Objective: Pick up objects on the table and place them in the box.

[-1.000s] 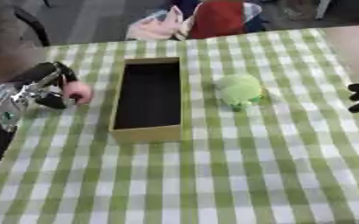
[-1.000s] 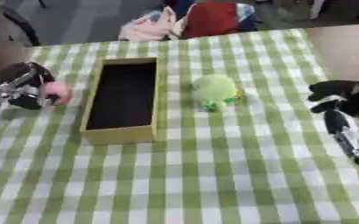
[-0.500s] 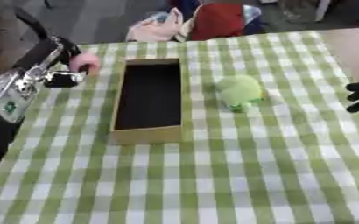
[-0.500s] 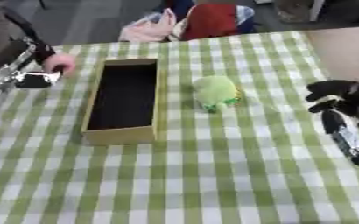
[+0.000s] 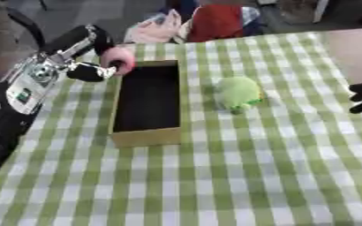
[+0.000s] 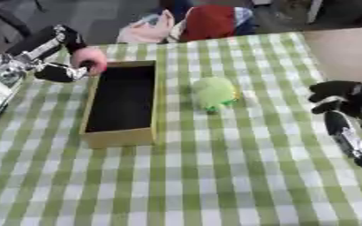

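presently the left hand [image 5: 91, 66] is raised at the far left corner of the box [image 5: 147, 104], fingers curled round a small pink rounded object [image 5: 119, 56]. the pink object sits at the fingertip end of the hand, just at the box's far left rim; whether it is over the opening or just outside the rim cannot be told. the left forearm runs back from the hand toward the near left of the view, black with silver panels.

the box is a long, open, tan-walled container with a dark interior, lying lengthwise on the green and white checked tabletop [image 5: 238, 176], immediately to the right of the left hand. nothing can be made out inside it.

a green soft toy [image 6: 213, 92] rests on the tabletop to the right of the box, apart from its wall, roughly midway between the two hands and touched by neither.

the right hand [image 6: 340, 99] is at the right edge of the tabletop, well apart from the green toy and the box. its dark fingers appear bent and hold nothing; whether they are fully closed cannot be told. its forearm extends toward the near right.

beyond the far edge of the tabletop, past the left hand, lie red and pale bundles [image 5: 207, 22] of cloth or bags.
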Controlling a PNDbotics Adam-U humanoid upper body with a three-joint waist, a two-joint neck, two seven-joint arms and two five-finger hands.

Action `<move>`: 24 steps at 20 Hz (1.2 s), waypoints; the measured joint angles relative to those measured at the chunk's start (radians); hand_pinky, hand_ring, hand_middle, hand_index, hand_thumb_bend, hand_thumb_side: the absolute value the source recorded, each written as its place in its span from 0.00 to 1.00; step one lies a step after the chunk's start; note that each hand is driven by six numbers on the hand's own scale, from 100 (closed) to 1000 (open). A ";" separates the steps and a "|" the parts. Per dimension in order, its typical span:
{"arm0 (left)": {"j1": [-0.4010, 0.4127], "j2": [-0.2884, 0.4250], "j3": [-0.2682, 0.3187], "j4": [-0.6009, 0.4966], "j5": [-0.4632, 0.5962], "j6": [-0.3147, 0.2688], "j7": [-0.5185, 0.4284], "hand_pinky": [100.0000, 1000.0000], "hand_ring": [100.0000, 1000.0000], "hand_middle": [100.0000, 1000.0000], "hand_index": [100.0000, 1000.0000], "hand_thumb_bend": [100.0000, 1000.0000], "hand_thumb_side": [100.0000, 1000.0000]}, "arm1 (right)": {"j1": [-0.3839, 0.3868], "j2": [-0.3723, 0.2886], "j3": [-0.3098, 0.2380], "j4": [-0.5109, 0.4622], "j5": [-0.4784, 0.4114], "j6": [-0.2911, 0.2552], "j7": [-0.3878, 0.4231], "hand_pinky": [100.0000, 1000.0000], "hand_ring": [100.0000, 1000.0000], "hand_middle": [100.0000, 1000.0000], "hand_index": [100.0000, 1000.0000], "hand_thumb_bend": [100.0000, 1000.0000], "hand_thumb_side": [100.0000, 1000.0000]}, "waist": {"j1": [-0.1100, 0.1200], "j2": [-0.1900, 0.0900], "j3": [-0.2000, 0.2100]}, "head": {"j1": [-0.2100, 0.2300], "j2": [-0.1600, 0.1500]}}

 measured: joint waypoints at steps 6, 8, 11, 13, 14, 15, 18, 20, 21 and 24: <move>0.040 -0.005 -0.046 -0.016 -0.037 -0.041 -0.085 0.55 0.48 0.49 0.62 0.31 0.33 | 0.004 0.000 -0.001 0.000 0.000 0.000 0.000 0.67 0.88 0.65 0.83 0.00 0.37 | -0.002 0.000 0.008 | -0.004 0.000; 0.052 -0.005 -0.051 -0.026 -0.048 -0.055 -0.125 0.58 0.53 0.54 0.68 0.54 0.52 | 0.004 0.000 -0.003 0.000 0.000 -0.001 0.000 0.67 0.88 0.65 0.83 0.00 0.36 | -0.004 -0.001 0.011 | -0.006 0.000; 0.073 -0.002 -0.051 -0.056 -0.050 -0.072 -0.174 0.63 0.59 0.62 0.74 0.69 0.69 | 0.003 -0.003 -0.005 0.001 0.000 -0.003 0.001 0.67 0.88 0.65 0.83 0.00 0.35 | -0.006 -0.002 0.016 | -0.010 0.000; 0.091 0.001 -0.045 -0.089 -0.040 -0.072 -0.188 0.66 0.63 0.65 0.75 0.76 0.77 | -0.005 -0.013 -0.005 0.001 0.000 -0.007 0.000 0.67 0.88 0.65 0.83 0.00 0.34 | -0.006 -0.004 0.021 | -0.011 0.000; 0.102 0.007 -0.038 -0.107 -0.029 -0.069 -0.190 0.66 0.63 0.66 0.76 0.77 0.80 | -0.011 -0.021 -0.005 0.003 0.000 -0.010 -0.001 0.67 0.88 0.65 0.84 0.00 0.34 | -0.007 -0.004 0.024 | -0.014 0.000; 0.113 0.012 -0.029 -0.130 -0.013 -0.063 -0.190 0.66 0.63 0.66 0.76 0.76 0.81 | -0.019 -0.032 -0.005 0.006 0.000 -0.013 -0.001 0.67 0.88 0.65 0.84 0.00 0.33 | -0.009 -0.004 0.028 | -0.016 0.000; 0.153 0.023 0.010 -0.202 0.055 -0.028 -0.174 0.66 0.61 0.63 0.73 0.64 0.81 | -0.048 -0.076 0.001 0.017 0.000 -0.026 -0.003 0.67 0.87 0.66 0.84 0.00 0.31 | -0.015 -0.005 0.043 | -0.023 0.000; 0.187 0.024 0.048 -0.258 0.114 0.010 -0.147 0.66 0.60 0.62 0.72 0.56 0.79 | -0.078 -0.117 0.010 0.031 0.000 -0.038 -0.001 0.67 0.87 0.66 0.84 0.00 0.31 | -0.018 -0.005 0.058 | -0.029 0.000; 0.205 0.024 0.068 -0.288 0.150 0.031 -0.131 0.65 0.59 0.61 0.71 0.54 0.77 | -0.097 -0.141 0.017 0.040 0.000 -0.045 0.000 0.67 0.87 0.67 0.84 0.00 0.31 | -0.020 -0.005 0.066 | -0.032 0.000; 0.259 0.022 0.125 -0.383 0.269 0.090 -0.084 0.65 0.58 0.59 0.69 0.43 0.72 | -0.156 -0.204 0.044 0.079 0.005 -0.069 0.012 0.68 0.87 0.69 0.84 0.00 0.30 | -0.026 -0.005 0.093 | -0.042 0.000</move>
